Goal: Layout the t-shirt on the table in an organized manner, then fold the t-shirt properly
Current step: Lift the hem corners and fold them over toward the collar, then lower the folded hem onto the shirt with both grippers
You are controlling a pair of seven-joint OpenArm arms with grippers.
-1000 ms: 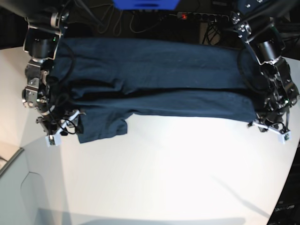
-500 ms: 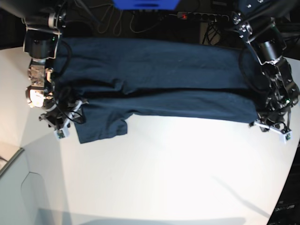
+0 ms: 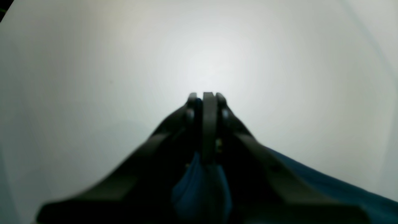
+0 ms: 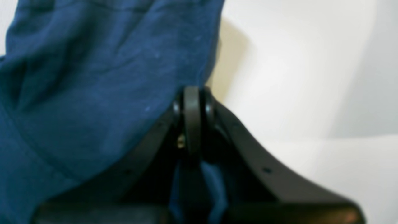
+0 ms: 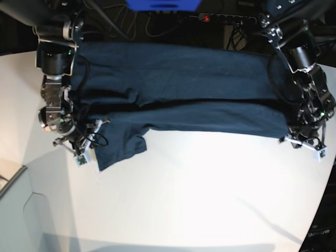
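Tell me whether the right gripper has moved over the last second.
Yes. In the base view the right gripper has slid toward the sleeve of the t-shirt, away from the table's left edge, and shut on cloth.

No text, label, brand, number or sign can be read in any of the three views. The t-shirt point(image 5: 178, 89) shows plain dark navy cloth with no print, and no neck label is visible. The table point(image 5: 199, 194) is bare matte white without markings. The blue object point(image 5: 163, 4) at the top edge of the base view carries no legible writing, and the power strip point(image 5: 226, 19) beside it shows only a small red light, no lettering that can be made out.
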